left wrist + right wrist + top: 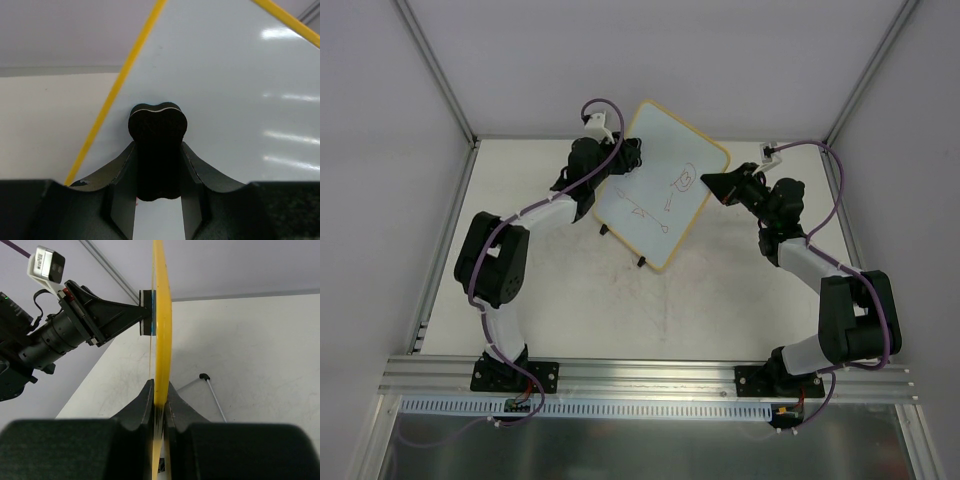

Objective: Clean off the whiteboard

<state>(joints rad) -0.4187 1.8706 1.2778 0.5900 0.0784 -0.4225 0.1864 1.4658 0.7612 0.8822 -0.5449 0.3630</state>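
Left wrist view: the left gripper (157, 147) is squeezed narrow on a black eraser (157, 120), whose end is pressed against the whiteboard (225, 100) close to its yellow-framed edge. Over on the right wrist view, the right gripper (160, 390) pinches the board's yellow frame edge-on, one finger tight on each face. From above, the board sits tilted between both arms over the table (720, 300), red doodles (680, 182) showing.

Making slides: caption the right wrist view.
Right pincer clamps the whiteboard edge-on while the left pincer holds an eraser against its face.
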